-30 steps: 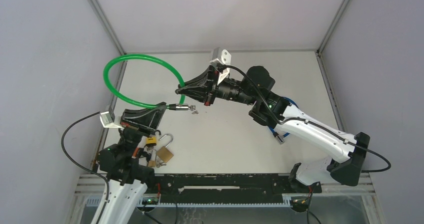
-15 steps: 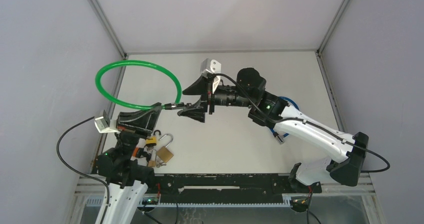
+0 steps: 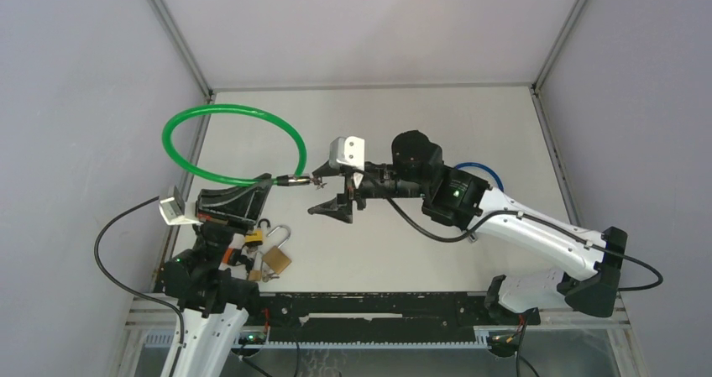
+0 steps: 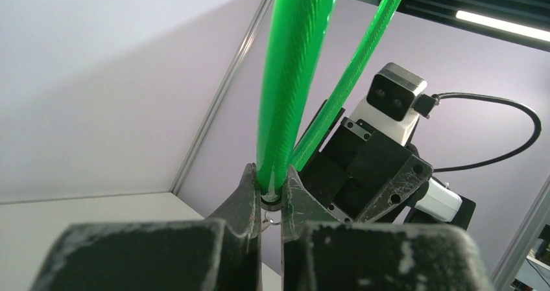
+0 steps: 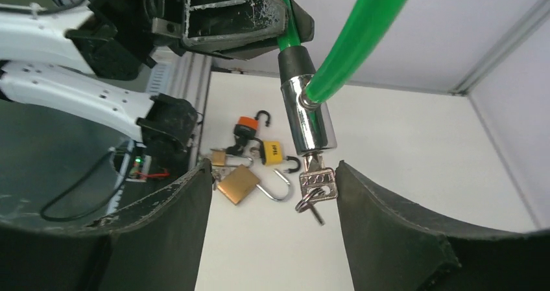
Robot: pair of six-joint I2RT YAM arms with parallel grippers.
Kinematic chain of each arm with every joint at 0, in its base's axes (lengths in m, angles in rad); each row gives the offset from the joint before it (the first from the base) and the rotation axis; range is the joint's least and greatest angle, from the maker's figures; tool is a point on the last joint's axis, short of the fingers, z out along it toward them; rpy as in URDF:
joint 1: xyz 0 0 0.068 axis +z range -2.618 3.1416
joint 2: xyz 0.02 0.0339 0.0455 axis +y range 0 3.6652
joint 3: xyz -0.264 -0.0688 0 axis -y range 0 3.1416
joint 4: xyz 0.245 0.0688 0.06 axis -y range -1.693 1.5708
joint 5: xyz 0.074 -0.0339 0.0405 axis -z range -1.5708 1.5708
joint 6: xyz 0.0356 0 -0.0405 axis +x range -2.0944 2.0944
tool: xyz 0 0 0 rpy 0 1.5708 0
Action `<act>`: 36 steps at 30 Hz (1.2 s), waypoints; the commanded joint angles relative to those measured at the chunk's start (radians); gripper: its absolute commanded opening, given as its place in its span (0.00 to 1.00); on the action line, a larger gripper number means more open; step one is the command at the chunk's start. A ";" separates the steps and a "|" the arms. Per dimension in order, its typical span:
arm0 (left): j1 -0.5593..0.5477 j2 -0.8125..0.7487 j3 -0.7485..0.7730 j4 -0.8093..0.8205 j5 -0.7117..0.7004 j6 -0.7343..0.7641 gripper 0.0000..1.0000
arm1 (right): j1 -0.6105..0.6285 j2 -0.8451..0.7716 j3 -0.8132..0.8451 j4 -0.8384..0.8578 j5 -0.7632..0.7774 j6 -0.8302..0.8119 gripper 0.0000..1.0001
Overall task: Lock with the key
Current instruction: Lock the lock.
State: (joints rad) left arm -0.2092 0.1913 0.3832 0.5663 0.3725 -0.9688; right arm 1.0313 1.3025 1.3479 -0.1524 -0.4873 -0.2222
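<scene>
A green cable lock (image 3: pixel 231 142) loops up above the table's back left. My left gripper (image 3: pixel 262 185) is shut on the cable just behind its chrome lock cylinder (image 3: pixel 295 179). In the left wrist view the jaws (image 4: pixel 271 181) pinch the green cable (image 4: pixel 285 96) at its black ferrule. The key (image 5: pixel 318 184) sticks out of the cylinder (image 5: pixel 308 122), with a ring and a second key dangling from it. My right gripper (image 5: pixel 272 168) stands open around the key, which hangs close to the right finger (image 5: pixel 389 220); no pad presses on it. From above, the right gripper (image 3: pixel 329 191) straddles the key (image 3: pixel 317 180).
Several padlocks lie near the left arm's base: a brass one (image 3: pixel 275 261) with an open shackle, a yellow one (image 3: pixel 253 237), and an orange one (image 5: pixel 246 124). A blue cable (image 3: pixel 474 171) lies behind the right arm. The enclosure's walls stand close on the left and at the back.
My right gripper was shut at the green cable and now stands open around the key, its wrist rolled and lowered. The left gripper with the cable has shifted slightly left.
</scene>
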 commanded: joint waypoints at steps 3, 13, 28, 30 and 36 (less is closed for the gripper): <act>0.011 -0.008 0.006 0.066 0.002 -0.001 0.00 | 0.045 -0.016 0.007 0.012 0.166 -0.216 0.65; 0.012 -0.010 0.004 0.066 0.002 -0.007 0.00 | 0.052 -0.023 0.008 0.003 0.180 -0.234 0.32; 0.013 -0.024 -0.021 0.096 0.054 0.087 0.00 | 0.001 0.097 0.244 -0.221 -0.122 0.005 0.15; 0.013 -0.028 -0.027 0.096 0.059 0.090 0.00 | -0.014 0.094 0.244 -0.198 -0.142 0.049 0.14; 0.014 -0.035 -0.030 0.096 0.047 0.083 0.00 | -0.033 0.086 0.244 -0.178 -0.169 0.111 0.30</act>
State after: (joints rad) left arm -0.2005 0.1646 0.3710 0.6231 0.4038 -0.9138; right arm 1.0016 1.3991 1.5482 -0.3943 -0.5743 -0.2173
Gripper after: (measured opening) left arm 0.068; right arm 0.272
